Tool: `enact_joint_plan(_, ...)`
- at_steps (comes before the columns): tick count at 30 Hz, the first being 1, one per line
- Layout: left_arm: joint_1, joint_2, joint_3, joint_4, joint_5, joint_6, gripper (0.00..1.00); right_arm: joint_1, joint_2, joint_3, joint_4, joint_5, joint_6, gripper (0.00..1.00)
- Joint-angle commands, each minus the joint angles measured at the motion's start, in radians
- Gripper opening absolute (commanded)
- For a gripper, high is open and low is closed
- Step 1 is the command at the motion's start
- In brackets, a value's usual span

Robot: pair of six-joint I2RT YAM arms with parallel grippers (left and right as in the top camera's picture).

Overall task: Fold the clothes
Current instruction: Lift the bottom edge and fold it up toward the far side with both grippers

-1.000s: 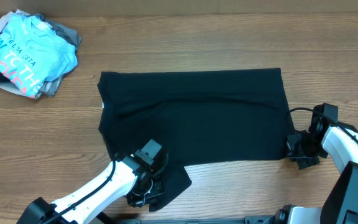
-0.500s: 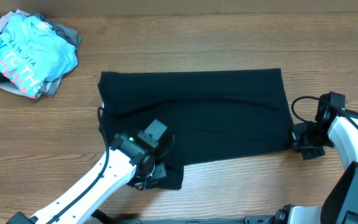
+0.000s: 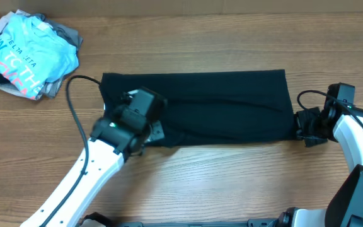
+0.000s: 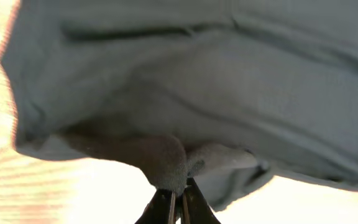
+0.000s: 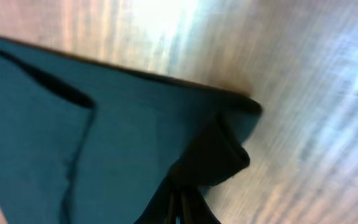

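Overhead view: the black T-shirt [image 3: 219,107] lies as a long band on the table [image 3: 232,183]; this and the wrist views reveal the left gripper [image 4: 178,200] and right gripper [image 5: 179,202], jaws clamped on fabric at opposite ends

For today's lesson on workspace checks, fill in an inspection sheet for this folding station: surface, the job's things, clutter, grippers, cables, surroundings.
Surface: wood-grain table.
Job's things: black T-shirt lies as a long band across the middle.
Clutter: light blue T-shirt bunched on grey garments at the far left corner, apart from the black one.
Grippers: left gripper shut on the black T-shirt near its left end; right gripper shut on its right near corner.
Cables: black cable loops off the left arm; smaller loop at the right wrist.
Surroundings: nothing seen.
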State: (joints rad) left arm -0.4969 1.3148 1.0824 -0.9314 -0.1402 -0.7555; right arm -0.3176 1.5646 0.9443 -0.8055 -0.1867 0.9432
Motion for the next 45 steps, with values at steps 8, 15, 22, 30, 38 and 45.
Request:
enact_joint_plan(8, 0.204, -0.001, 0.02, 0.055, -0.058, 0.113, 0.04, 0.074, 0.003, 0.026, 0.183, -0.013, 0.054, 0.04)
enact_joint_plan(15, 0.222, 0.062, 0.019, 0.147, -0.066, 0.193, 0.04, 0.148, 0.003, 0.026, 0.267, 0.018, 0.08, 0.04)
enact_joint_plan(22, 0.226, 0.171, 0.019, 0.203, -0.128, 0.202, 0.04, 0.19, 0.003, 0.026, 0.343, 0.064, 0.083, 0.04)
enact_joint_plan(30, 0.292, 0.234, 0.019, 0.23, -0.195, 0.224, 0.04, 0.186, 0.003, 0.026, 0.394, 0.126, 0.082, 0.04)
enact_joint_plan(38, 0.314, 0.235, 0.019, 0.272, -0.192, 0.247, 0.04, 0.186, 0.025, 0.026, 0.435, 0.133, 0.082, 0.04)
enact_joint_plan(45, 0.314, 0.235, 0.019, 0.333, -0.18, 0.247, 0.08, 0.197, 0.086, 0.026, 0.482, 0.114, 0.082, 0.04)
